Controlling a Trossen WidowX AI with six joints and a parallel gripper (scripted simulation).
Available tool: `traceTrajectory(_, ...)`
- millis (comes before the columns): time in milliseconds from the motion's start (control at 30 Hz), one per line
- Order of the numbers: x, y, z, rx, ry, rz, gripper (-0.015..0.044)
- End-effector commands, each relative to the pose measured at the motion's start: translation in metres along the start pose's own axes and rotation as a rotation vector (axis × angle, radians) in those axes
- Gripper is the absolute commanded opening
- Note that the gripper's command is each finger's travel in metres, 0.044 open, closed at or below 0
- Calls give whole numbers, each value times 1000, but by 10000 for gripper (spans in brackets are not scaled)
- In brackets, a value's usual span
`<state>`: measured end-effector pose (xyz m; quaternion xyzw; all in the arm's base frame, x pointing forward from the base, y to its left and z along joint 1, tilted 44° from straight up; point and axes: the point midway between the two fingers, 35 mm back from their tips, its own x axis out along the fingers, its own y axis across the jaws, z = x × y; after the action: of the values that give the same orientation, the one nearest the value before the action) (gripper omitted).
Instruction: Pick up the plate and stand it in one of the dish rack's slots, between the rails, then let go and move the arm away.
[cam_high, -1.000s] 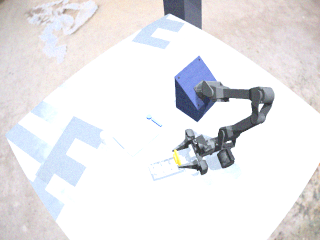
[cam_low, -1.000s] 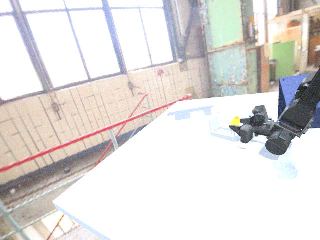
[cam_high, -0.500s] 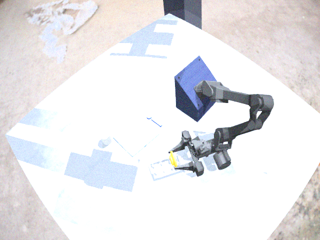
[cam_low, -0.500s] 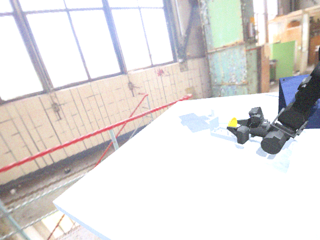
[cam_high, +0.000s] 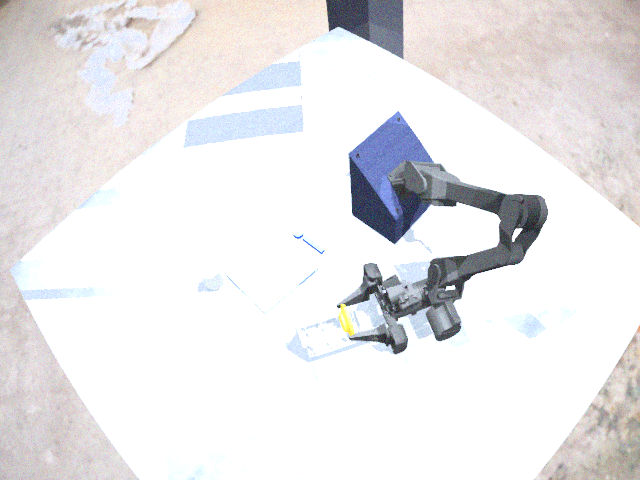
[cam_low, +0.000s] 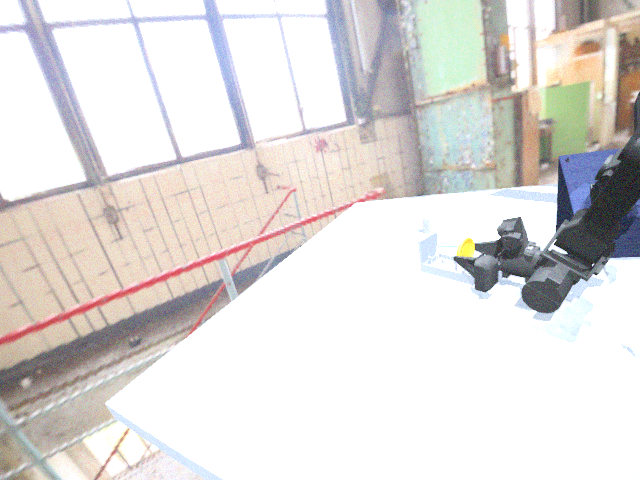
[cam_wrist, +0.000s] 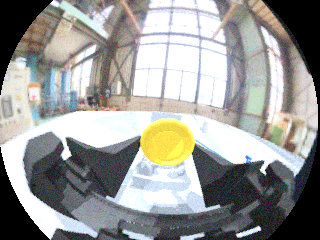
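Observation:
The yellow plate (cam_high: 345, 319) (cam_low: 466, 248) (cam_wrist: 167, 142) stands upright on edge between the fingertips. My gripper (cam_high: 345, 322) (cam_low: 465, 253) (cam_wrist: 167, 142) is shut on it by its two opposite sides, with the fingers wide apart. The white dish rack (cam_high: 309, 355) (cam_low: 428, 249) lies under the plate and fingers, and reaches out beyond them to an end wall. The plate is over the rack's middle part. Its lower edge is close to the rack floor, but the glare hides the rails, so I cannot tell whether it sits in a slot.
A dark blue wedge-shaped block (cam_high: 379, 160) (cam_low: 567, 193) stands by the arm's base. A thin blue-edged item (cam_high: 313, 245) and a pale flat square, seen mostly by its edges, lie beyond the rack. A small pale object (cam_high: 211, 282) is beside the square.

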<state>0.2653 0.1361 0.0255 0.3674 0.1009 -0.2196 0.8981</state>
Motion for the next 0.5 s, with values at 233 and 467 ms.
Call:
traceTrajectory(233, 0, 0, 0, 0, 0, 0, 236)
traceTrajectory(467, 0, 0, 0, 0, 0, 0, 400)
